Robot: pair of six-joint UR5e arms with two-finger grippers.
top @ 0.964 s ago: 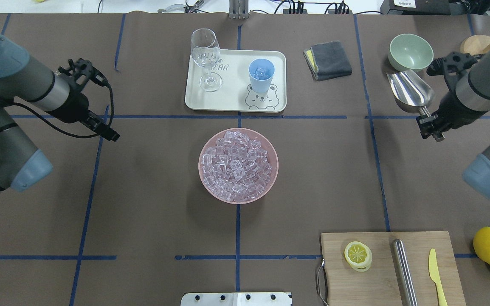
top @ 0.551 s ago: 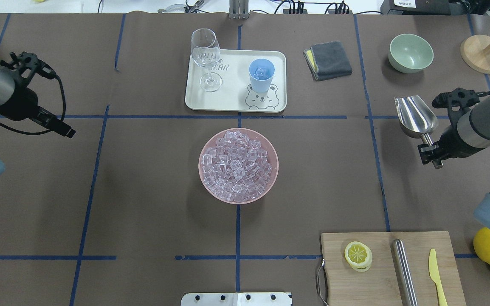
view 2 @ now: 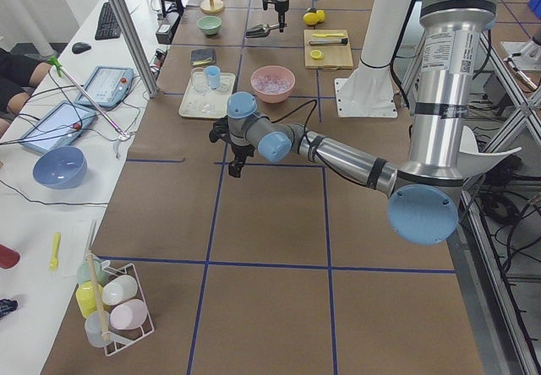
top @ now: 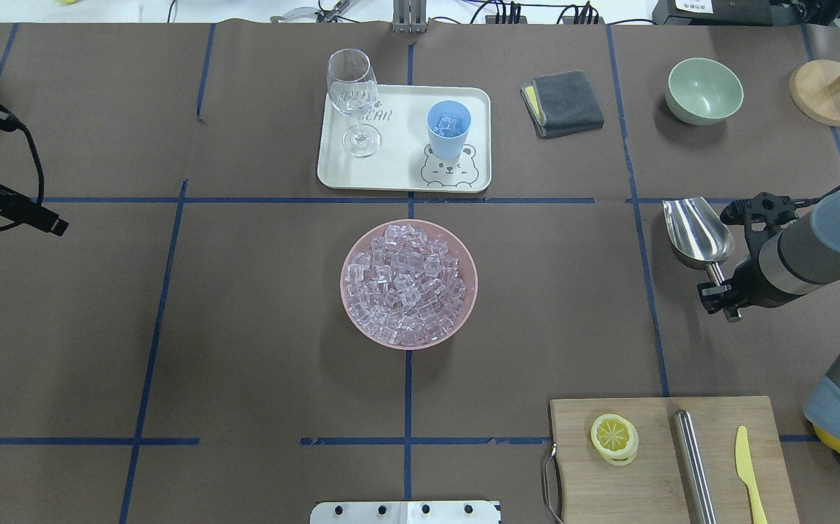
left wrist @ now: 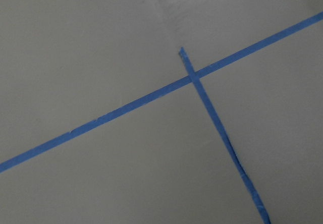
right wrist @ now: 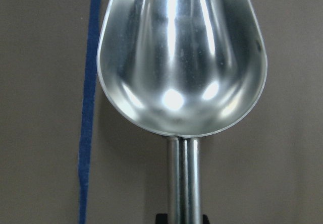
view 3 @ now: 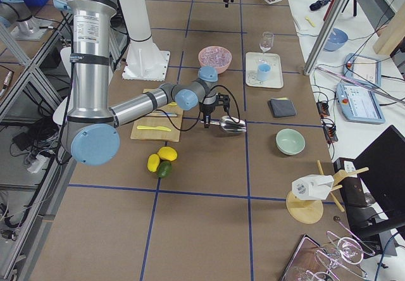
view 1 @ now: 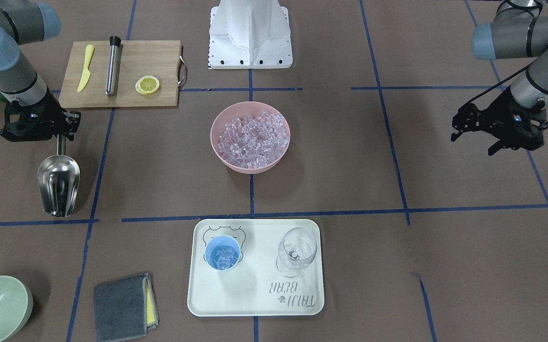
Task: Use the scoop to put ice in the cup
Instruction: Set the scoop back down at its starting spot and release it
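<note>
Right gripper (top: 718, 293) clamped on empty scoop (top: 696, 231) by its handle; left gripper (view 1: 495, 135) spread wide, holding nothing

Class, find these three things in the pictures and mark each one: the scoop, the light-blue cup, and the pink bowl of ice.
scoop (top: 696, 231), overhead view, on its shiny trough.
cup (top: 448, 140), overhead view, on its outer wall.
pink bowl (view 1: 236, 165), front-facing view, on its outer wall.
</note>
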